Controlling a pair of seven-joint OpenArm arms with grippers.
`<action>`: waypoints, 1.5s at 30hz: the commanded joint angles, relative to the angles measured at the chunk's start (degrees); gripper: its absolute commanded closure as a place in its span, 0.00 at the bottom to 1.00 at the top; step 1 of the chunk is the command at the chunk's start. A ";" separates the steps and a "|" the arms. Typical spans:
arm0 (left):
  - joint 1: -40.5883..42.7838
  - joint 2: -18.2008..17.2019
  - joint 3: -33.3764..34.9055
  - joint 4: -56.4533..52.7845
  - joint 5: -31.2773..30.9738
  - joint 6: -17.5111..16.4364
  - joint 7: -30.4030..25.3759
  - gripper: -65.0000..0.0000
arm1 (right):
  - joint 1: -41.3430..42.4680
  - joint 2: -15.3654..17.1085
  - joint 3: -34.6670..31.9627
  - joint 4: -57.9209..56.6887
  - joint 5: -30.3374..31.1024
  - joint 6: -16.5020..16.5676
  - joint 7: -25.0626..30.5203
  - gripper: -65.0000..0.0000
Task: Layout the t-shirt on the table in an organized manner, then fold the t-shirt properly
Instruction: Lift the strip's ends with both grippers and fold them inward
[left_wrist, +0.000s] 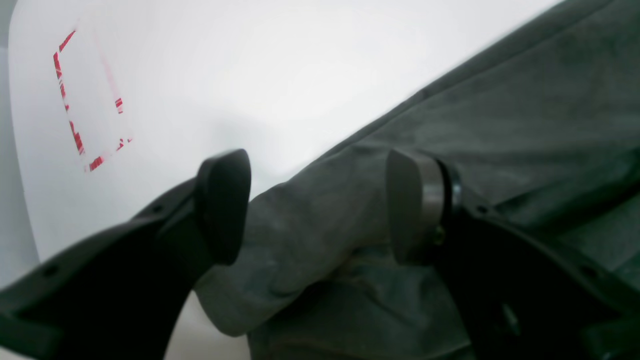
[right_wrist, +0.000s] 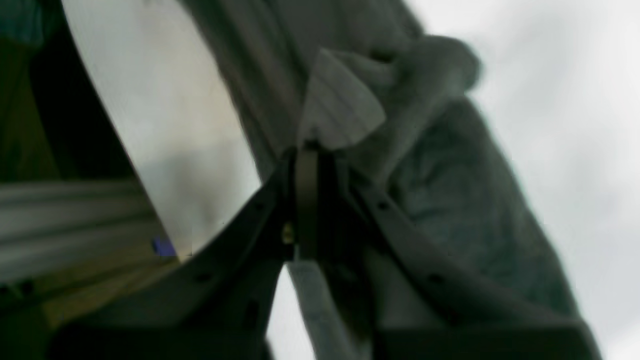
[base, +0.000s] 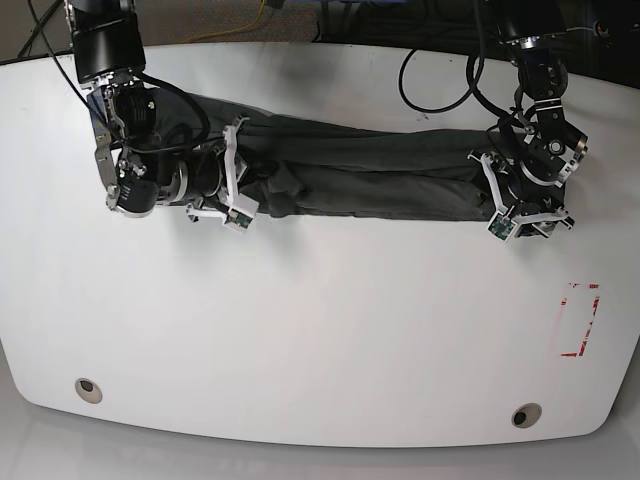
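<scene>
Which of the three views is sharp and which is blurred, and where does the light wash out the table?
Base view: sharp, evenly lit, the t-shirt is well defined. Right wrist view: strongly blurred, the end effector and grey fabric flap are soft. Left wrist view: slightly soft; glare bleaches the table and fades the red tape mark.

A yellow cable (base: 268, 12) is being shown at the top of the base view, lying on a dark floor (base: 250, 30) beyond the far edge of the tabletop (base: 320, 330). In the blurred right wrist view, a pale horizontal band (right_wrist: 65, 225) is being seen off to the side, with a small blue spot (right_wrist: 162, 246) beside it and a yellowish surface (right_wrist: 100, 290) below.
</scene>
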 joint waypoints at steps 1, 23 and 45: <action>-0.57 -0.51 -0.27 0.92 -0.31 0.38 -0.92 0.39 | 0.76 1.36 -2.07 1.08 1.03 0.10 0.84 0.82; -0.48 -0.51 -0.45 0.92 -0.31 0.38 -0.92 0.39 | 5.16 10.68 -5.23 0.73 17.56 0.10 1.28 0.13; -0.48 0.81 -0.45 1.27 -0.49 0.38 -4.97 0.43 | -3.28 3.03 2.15 1.87 -11.54 0.10 15.61 0.98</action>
